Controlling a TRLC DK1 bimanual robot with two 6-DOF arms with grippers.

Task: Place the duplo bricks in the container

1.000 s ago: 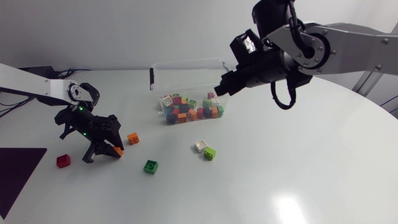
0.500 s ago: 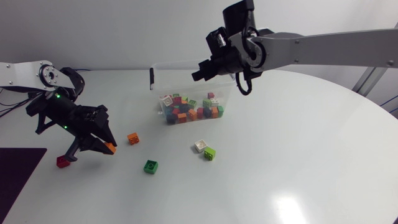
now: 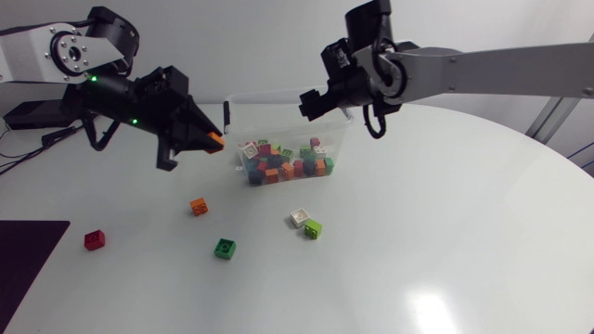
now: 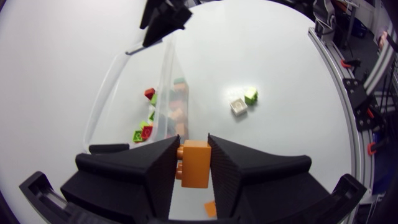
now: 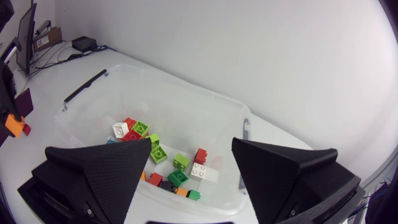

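Nearest on the white surface (image 3: 445,260) lay a dark green duplo brick (image 3: 225,248). Well off toward my left was a red brick (image 3: 94,240). A little farther in, a lime brick (image 3: 314,228) sat just beside a white brick (image 3: 299,218); I could not tell whether they touched. A loose orange brick (image 3: 199,206) lay apart from them on my left.

Above that stretch, my left gripper (image 3: 204,137) hung in the air, off the surface and near the left end of the clear container (image 3: 278,94). Its two fingers were clamped from both sides on an orange duplo brick (image 4: 196,165), with the studs turned toward one finger. From the left wrist view, the container's near wall lay ahead of this gripper, and the white and lime pair sat off to one side of it.

The container stood on the surface, open on top. A heap of mixed bricks (image 5: 161,155) in red, green, orange, white and lime lay on its floor.

Farthest, my right gripper (image 5: 191,144) hovered over the container's far rim. Its fingers were spread wide with nothing between them, and the heap lay below the gap.
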